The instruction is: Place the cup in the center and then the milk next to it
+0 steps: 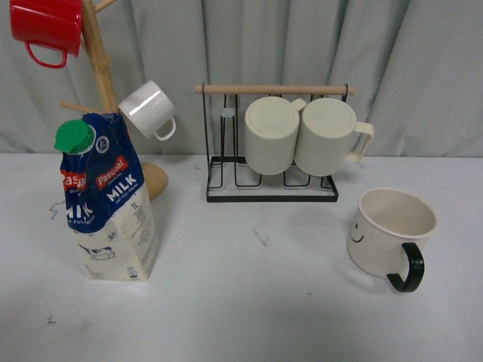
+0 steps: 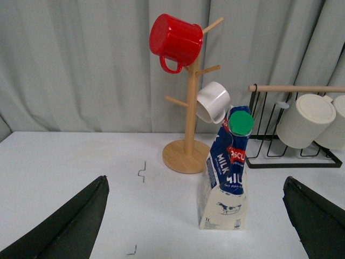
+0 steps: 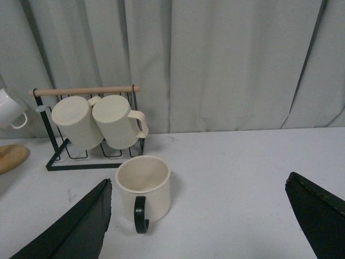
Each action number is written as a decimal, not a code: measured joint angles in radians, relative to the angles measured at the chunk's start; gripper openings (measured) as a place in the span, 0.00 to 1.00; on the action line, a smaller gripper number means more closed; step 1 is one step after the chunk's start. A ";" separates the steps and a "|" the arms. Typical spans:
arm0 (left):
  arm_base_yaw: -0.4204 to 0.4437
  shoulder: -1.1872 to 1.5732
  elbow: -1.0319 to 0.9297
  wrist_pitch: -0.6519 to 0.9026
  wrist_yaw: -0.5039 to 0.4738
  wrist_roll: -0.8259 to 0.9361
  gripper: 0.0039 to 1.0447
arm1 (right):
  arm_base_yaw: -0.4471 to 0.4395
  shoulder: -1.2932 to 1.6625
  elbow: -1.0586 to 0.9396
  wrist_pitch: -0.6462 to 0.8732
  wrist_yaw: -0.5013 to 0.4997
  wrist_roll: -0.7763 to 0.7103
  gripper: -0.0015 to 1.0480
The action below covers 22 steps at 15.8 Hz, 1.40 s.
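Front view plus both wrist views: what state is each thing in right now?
cup: upright on the table, empty, free of both hands.
milk carton: upright, green cap on.
red mug: hung on the wooden mug tree.
small white mug: hung on the same tree.
two ribbed cream mugs: upside down in the wire rack.
left hand: open, empty.
right hand: open, empty.

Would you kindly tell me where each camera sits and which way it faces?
Front view: on the robot's body, facing the curtain across the table; shows milk, cup, rack and mug tree; no arm visible.
Left wrist view: on the left wrist, looking at the milk and mug tree; the open left tool frames it.
Right wrist view: on the right wrist, looking at the cup; the open right tool frames it.
Shared: all three show the rack.
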 joint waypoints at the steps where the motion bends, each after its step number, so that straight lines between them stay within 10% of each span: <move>1: 0.000 0.000 0.000 0.000 0.000 0.000 0.94 | 0.000 0.000 0.000 0.000 0.000 0.000 0.94; 9: 0.000 0.000 0.000 0.000 0.000 0.000 0.94 | -0.002 0.002 0.000 0.003 -0.008 -0.001 0.94; 11: 0.000 0.000 0.000 0.000 0.000 0.000 0.94 | -0.141 0.272 0.029 0.317 -0.276 -0.008 0.94; 15: 0.000 0.000 0.000 0.000 0.000 0.000 0.94 | -0.145 1.016 0.342 0.834 -0.104 0.121 0.94; 22: 0.000 0.000 0.000 0.000 0.000 0.000 0.94 | -0.049 1.791 0.900 0.298 0.010 0.375 0.94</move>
